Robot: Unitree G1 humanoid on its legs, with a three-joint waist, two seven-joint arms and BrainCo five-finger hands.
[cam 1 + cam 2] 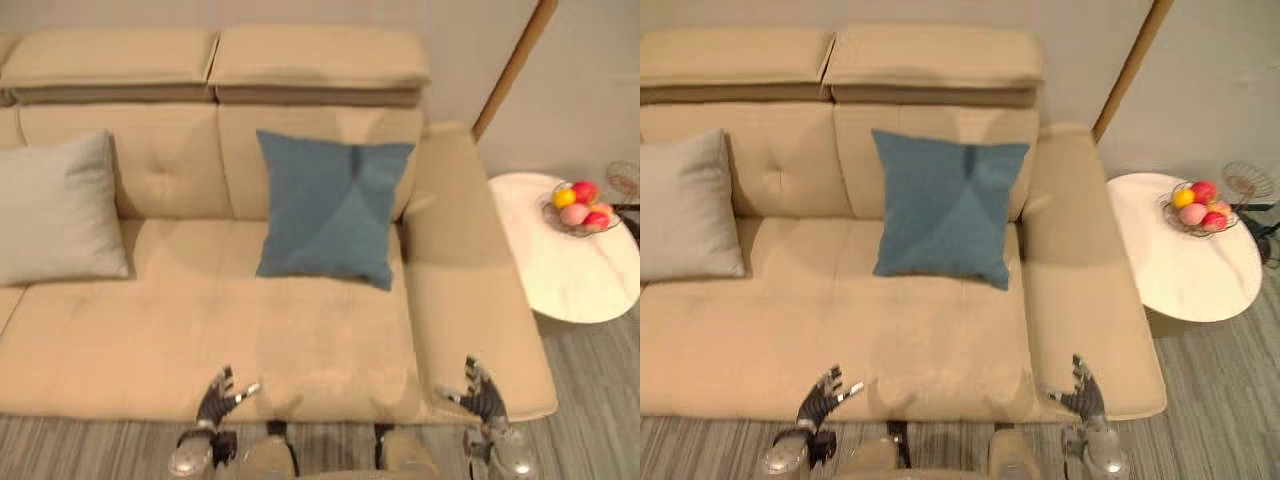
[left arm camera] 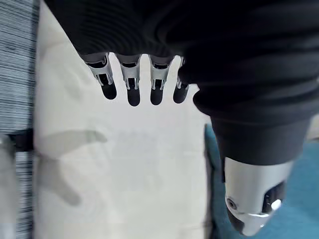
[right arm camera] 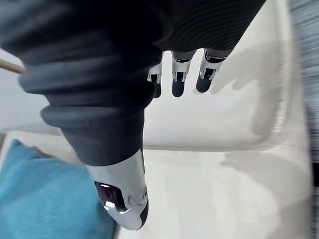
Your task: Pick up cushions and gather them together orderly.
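Note:
A blue cushion (image 1: 332,208) leans upright against the backrest of the beige sofa (image 1: 200,330), toward its right end. A grey cushion (image 1: 55,210) leans on the backrest at the far left. My left hand (image 1: 218,396) hovers at the sofa's front edge, left of centre, fingers straight and holding nothing. At the front edge by the right armrest, my right hand (image 1: 480,392) is likewise open and empty. The blue cushion (image 2: 294,199) also shows past the left thumb, and the same blue cushion (image 3: 40,199) beside the right thumb.
A round white side table (image 1: 565,270) stands right of the sofa, carrying a wire bowl of fruit (image 1: 582,207). Striped grey flooring (image 1: 600,400) runs in front. A wooden pole (image 1: 512,68) leans against the wall behind the armrest.

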